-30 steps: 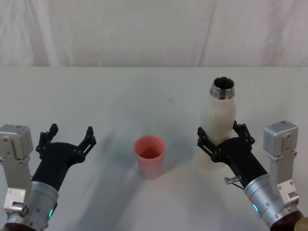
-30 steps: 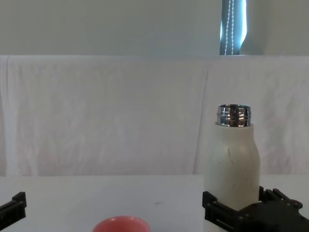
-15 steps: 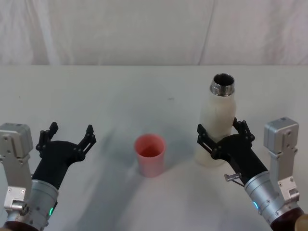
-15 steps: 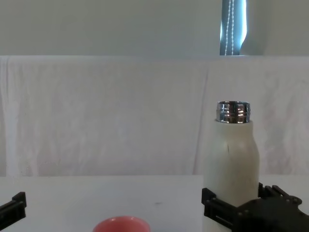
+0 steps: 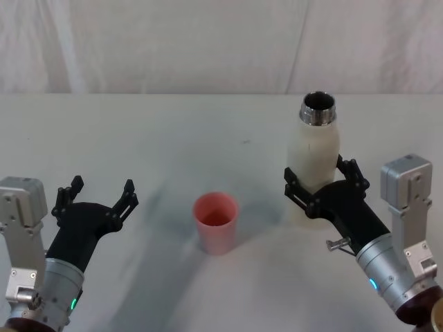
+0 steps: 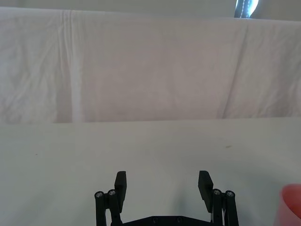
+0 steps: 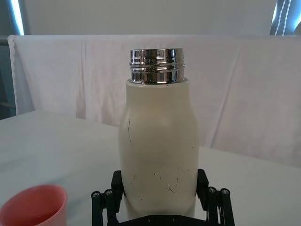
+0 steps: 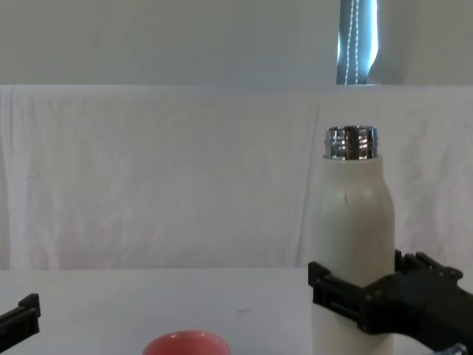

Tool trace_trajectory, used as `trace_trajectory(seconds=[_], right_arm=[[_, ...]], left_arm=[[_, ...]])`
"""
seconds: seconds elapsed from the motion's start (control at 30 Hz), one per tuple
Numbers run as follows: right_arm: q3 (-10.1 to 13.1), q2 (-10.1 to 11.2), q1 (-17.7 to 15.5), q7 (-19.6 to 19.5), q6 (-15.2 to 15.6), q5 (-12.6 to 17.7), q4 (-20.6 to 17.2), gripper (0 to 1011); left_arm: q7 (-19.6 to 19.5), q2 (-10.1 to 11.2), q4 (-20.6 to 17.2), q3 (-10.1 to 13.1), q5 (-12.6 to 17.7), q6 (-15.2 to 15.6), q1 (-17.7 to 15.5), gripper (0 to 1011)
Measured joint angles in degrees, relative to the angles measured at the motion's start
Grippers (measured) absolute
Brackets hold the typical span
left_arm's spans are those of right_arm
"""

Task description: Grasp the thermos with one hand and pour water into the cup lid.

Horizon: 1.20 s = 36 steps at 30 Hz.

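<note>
The thermos (image 5: 315, 155), a tall cream-white bottle with an open steel neck, stands upright in my right gripper (image 5: 320, 181), which is shut on its lower body. It hangs a little above the white table (image 5: 173, 138) at the right. The right wrist view shows the thermos (image 7: 157, 155) between the black fingers (image 7: 117, 181), with faint dark scratches. The pink-red cup lid (image 5: 216, 223) stands upright left of the thermos, near the table's middle; it appears to hold nothing. My left gripper (image 5: 102, 187) rests open at the left, apart from the cup lid (image 6: 292, 207).
A white cloth (image 5: 208, 41) hangs as a backdrop behind the table. The chest view has the thermos (image 8: 351, 229) at the right and the cup lid's rim (image 8: 185, 344) at the bottom edge.
My right gripper has risen with the thermos, which now sits higher in both views and off the table. The left arm and the cup lid have not moved.
</note>
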Motion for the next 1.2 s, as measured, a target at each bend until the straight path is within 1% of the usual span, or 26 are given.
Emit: trace_trajectory(seconds=[0.13,0.2,0.23,0.3,0.33,0.53,0.6,0.67,0.73,0.83,0.9,0.97,1.0,1.03,1.07,1.1,1.13,1.2], right_arm=[[0.2,0.6,0.4,0.3,0.5,0.0,-0.8,952],[0.1,1.4,0.9,0.9,0.7,-0.4,-1.3,952],[0.1,1.4,0.9,0.9,0.7,-0.4,-1.3,952],[-0.1,2.4,1.6,1.3,1.2,-1.3,-1.8,952],[-0.1,2.4,1.6,1.3,1.2,-1.3,-1.8,952],[-0.7,4.3,3.2,2.7,3.0,-2.6,-3.3,952],[-0.8,4.5,3.3,2.8,3.2,-2.7,-3.4,952],[-1.1,5.3,4.0,3.1,4.2,-3.5,-4.0,952],[-1.3,5.6,4.2,3.2,4.7,-4.1,-4.2,952],[-1.9,6.4,4.8,3.2,5.8,-5.9,-4.7,952],[-2.0,6.5,4.9,3.1,6.0,-6.3,-4.7,952],[-2.7,7.2,5.4,2.9,6.9,-8.3,-5.0,952],[-2.9,7.4,5.5,2.8,7.1,-9.0,-5.1,952],[-2.9,7.4,5.5,2.8,7.1,-9.0,-5.1,952],[-3.4,7.8,5.8,2.7,7.7,-10.4,-5.1,952],[-3.5,7.9,5.9,2.6,7.9,-10.9,-5.2,952],[-3.8,8.1,6.0,2.5,8.3,-12.1,-5.2,952],[-4.1,8.3,6.2,2.5,8.6,-13.0,-5.2,952]], left_arm=[[0.0,0.0,0.0,0.0,0.0,0.0,0.0,1001],[0.0,0.0,0.0,0.0,0.0,0.0,0.0,1001],[0.0,0.0,0.0,0.0,0.0,0.0,0.0,1001],[0.0,0.0,0.0,0.0,0.0,0.0,0.0,1001],[0.0,0.0,0.0,0.0,0.0,0.0,0.0,1001],[0.0,0.0,0.0,0.0,0.0,0.0,0.0,1001],[0.0,0.0,0.0,0.0,0.0,0.0,0.0,1001],[0.0,0.0,0.0,0.0,0.0,0.0,0.0,1001],[0.0,0.0,0.0,0.0,0.0,0.0,0.0,1001],[0.0,0.0,0.0,0.0,0.0,0.0,0.0,1001],[0.0,0.0,0.0,0.0,0.0,0.0,0.0,1001],[0.0,0.0,0.0,0.0,0.0,0.0,0.0,1001],[0.0,0.0,0.0,0.0,0.0,0.0,0.0,1001],[0.0,0.0,0.0,0.0,0.0,0.0,0.0,1001],[0.0,0.0,0.0,0.0,0.0,0.0,0.0,1001],[0.0,0.0,0.0,0.0,0.0,0.0,0.0,1001],[0.0,0.0,0.0,0.0,0.0,0.0,0.0,1001],[0.0,0.0,0.0,0.0,0.0,0.0,0.0,1001]])
